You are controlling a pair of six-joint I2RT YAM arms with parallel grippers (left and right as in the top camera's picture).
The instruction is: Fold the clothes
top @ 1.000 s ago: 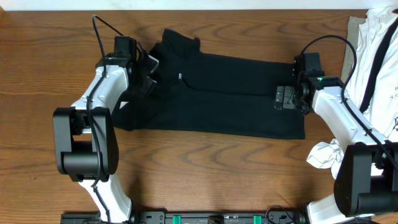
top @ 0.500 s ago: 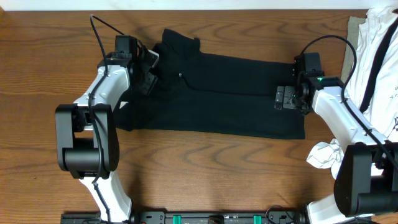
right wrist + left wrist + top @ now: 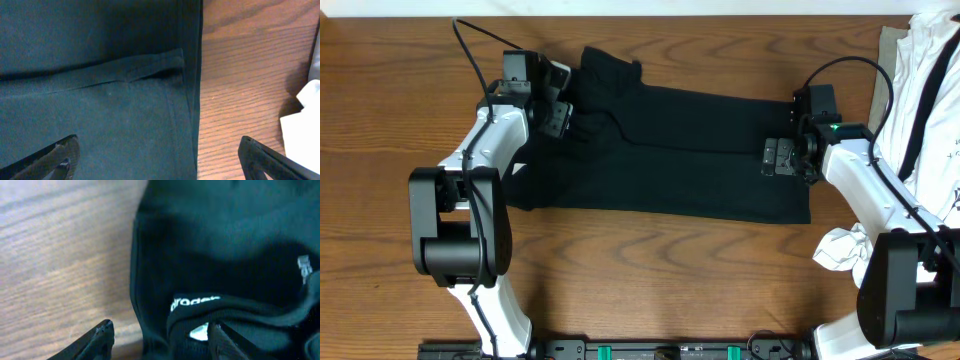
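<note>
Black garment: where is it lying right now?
Overhead, the black garment lies spread across the middle of the table, one end by the left gripper, the other under the right gripper.

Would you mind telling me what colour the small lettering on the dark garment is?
White lettering on the black garment, clearest in the left wrist view.

Lies beneath the left gripper: collar end of the clothes, its edge between the fingers, bare table under the outer fingertip. Lies beneath the right gripper: the opposite end, edge likewise between the fingers. Sit beyond the right gripper, away from the clothes: heaped garments and a crumpled cloth.
</note>
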